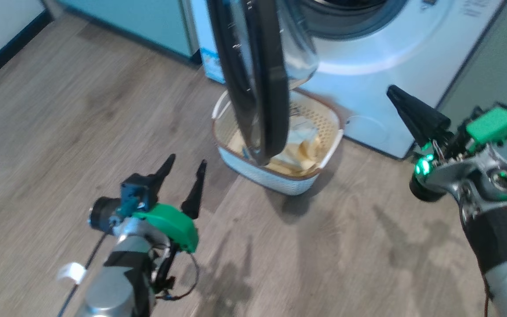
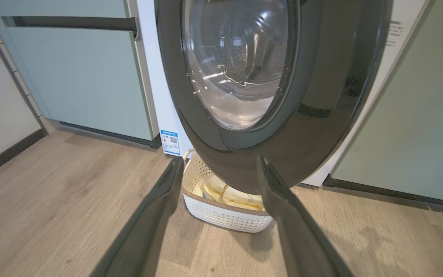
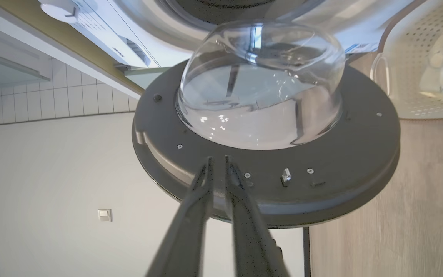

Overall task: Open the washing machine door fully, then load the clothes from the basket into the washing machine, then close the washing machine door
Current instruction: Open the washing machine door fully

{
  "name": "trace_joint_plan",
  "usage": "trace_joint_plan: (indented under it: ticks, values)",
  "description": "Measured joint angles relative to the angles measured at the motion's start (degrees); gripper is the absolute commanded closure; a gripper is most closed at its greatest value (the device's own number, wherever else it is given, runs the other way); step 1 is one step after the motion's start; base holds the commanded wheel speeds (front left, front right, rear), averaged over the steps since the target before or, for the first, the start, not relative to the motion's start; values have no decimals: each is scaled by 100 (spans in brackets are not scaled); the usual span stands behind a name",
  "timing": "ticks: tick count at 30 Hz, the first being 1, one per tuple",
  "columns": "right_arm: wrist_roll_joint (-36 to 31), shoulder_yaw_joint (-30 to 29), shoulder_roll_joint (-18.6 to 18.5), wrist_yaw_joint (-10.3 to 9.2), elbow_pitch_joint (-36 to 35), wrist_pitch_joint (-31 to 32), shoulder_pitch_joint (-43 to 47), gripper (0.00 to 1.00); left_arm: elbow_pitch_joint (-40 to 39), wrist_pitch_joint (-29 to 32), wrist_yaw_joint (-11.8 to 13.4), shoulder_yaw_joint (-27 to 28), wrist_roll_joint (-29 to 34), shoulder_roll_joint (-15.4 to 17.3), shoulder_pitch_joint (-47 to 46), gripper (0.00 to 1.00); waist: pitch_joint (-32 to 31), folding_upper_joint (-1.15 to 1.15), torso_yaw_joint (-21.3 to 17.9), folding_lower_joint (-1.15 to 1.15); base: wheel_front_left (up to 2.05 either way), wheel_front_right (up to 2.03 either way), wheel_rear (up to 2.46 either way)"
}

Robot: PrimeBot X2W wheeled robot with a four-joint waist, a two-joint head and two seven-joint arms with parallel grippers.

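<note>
Your left gripper (image 1: 187, 159) hangs low at the near left with its fingers spread wide and nothing between them. Looking along it, the washing machine door (image 2: 321, 96) stands just ahead, glossy black outer rim towards the fingers. The door is swung out from the washing machine (image 1: 381, 70) and shows edge-on from the head camera, hanging above the basket (image 1: 336, 132). The basket sits on the floor against the machine's front, with the clothes (image 1: 299, 152) lying inside it. Your right gripper (image 1: 391, 91) is off to the right, fingers pressed together on nothing. It points at the door's inner face beside the glass bowl and stands apart from the door.
</note>
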Motion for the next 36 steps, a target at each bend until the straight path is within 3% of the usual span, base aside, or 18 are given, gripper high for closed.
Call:
trace_joint_plan:
  ticks: [2,3,4,12,17,22,29,32,36]
  values:
    - [-111,-186,3,0,-189,-60,256,56,59,0,-46,114,55,103,26,0,-102,0,-133,0,0,0,0]
    - [-189,-274,5,0,-287,-76,391,34,83,0,-65,171,56,155,41,0,-157,0,-203,0,0,0,0]
    - [-242,-364,10,0,-352,-111,526,0,105,0,-94,266,53,194,60,0,-217,0,-270,0,0,0,0]
    - [-859,-1029,73,0,-1158,-656,1598,0,170,0,-249,657,-3,504,247,0,-603,0,-862,0,0,0,0]
    - [-1429,-1252,-24,0,-1759,-1232,2155,0,171,0,-279,755,-3,530,373,0,-767,0,-1200,0,0,0,0]
    - [-2168,-1083,-391,0,-2375,-2176,2761,0,169,0,-301,848,-3,539,627,0,-895,0,-1508,0,0,0,0]
    - [-3116,-269,-1059,0,-2668,-3973,3466,0,154,0,-327,1023,-3,568,838,0,-1029,0,-1808,0,0,0,0]
    - [-3746,-23,-1324,0,-2547,-4218,3643,0,132,0,-344,1081,-3,595,882,0,-1068,0,-1897,0,0,0,0]
    - [-5115,-753,-1252,0,-2626,-4228,3772,0,104,0,-344,1202,-3,613,965,0,-1111,0,-1994,0,0,0,0]
